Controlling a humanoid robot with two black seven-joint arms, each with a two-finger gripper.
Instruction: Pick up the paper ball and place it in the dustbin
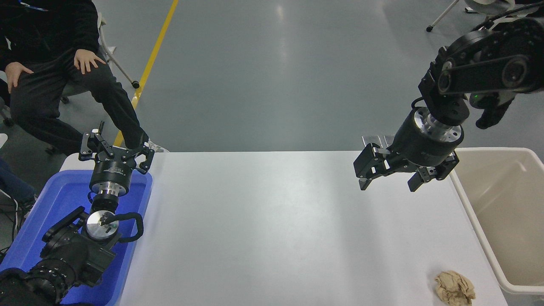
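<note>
Paper ball (pixel 454 288): lies on the white bench (pixel 272 229) at its near right corner, just beside the dustbin's rim, well apart from both arms.
Dustbin (pixel 476 216): beige tub at the bench's right edge.
Right end effector (pixel 389 180): hangs above the bench's far right part, fingers spread open, holding nothing.
Left end effector (pixel 115 149): parked over the blue tray (pixel 51 204) at lower left, fingers open, empty.
Person (pixel 51 63): seated at far left.
</note>
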